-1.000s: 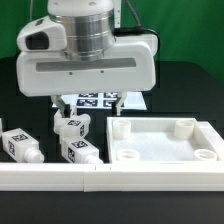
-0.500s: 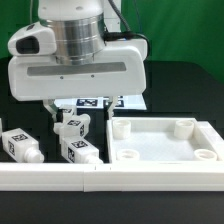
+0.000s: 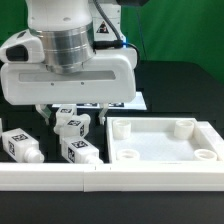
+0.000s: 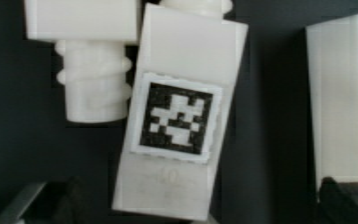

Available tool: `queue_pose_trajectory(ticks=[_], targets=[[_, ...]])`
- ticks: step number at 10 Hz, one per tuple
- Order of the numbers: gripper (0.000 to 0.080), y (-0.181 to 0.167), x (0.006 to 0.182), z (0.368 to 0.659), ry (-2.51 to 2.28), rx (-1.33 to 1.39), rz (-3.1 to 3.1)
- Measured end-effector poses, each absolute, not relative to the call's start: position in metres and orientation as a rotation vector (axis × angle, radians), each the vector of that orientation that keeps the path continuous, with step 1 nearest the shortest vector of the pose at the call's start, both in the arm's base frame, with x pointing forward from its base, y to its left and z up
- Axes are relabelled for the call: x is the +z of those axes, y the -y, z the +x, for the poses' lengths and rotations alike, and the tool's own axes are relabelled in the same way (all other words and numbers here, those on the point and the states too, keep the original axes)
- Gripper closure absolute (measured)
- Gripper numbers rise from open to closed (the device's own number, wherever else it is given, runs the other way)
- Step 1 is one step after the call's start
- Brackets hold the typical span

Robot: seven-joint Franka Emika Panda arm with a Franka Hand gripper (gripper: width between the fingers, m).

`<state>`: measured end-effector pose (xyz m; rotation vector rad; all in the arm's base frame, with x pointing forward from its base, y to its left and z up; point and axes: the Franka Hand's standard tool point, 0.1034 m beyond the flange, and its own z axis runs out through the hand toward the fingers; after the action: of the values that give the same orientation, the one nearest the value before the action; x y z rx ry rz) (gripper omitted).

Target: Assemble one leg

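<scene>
Four white legs with tags lie at the exterior view's left: one (image 3: 20, 146) far left, two close together in the middle and one (image 3: 80, 151) in front of them. My gripper (image 3: 70, 114) is open and hangs low over one of the middle legs, with a finger on either side. In the wrist view, a tagged leg (image 4: 176, 115) lies lengthwise between my open gripper (image 4: 190, 205), and the dark fingertips (image 4: 23, 205) stand apart from it. Another leg (image 4: 87, 70) lies right beside it.
The large white square tray (image 3: 165, 160) with round corner sockets lies at the exterior view's right, and its edge shows in the wrist view (image 4: 345, 90). The marker board (image 3: 125, 100) lies behind the gripper. A low white wall (image 3: 100, 180) runs along the front.
The gripper has moved toward the exterior view's left and come down, from beside the tray's corner to over one of the middle legs. The legs and tray have not moved.
</scene>
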<state>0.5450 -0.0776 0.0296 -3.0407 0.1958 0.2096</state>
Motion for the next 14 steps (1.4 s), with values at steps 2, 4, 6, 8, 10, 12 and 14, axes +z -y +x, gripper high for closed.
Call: queue_pose_trajectory(ticks=[2,4,6,8,10,12,14], targets=[[0.0150,0.080,0.020,0.539,-0.180,0.208,-3.047],[0.0150,0.079,0.017,0.538,-0.179,0.204,-3.050],[0.0378,0.079,0.017,0.538,-0.179,0.204,-3.050],[0.0515,0.079,0.017,0.538,-0.179,0.203,-3.050],[0.0515,0.079,0.017,0.538,-0.179,0.203,-3.050],[0.0515,0.079,0.020,0.538,-0.179,0.217,-3.045],[0.0515,0.070,0.055,0.542,-0.168,0.241,-3.023]])
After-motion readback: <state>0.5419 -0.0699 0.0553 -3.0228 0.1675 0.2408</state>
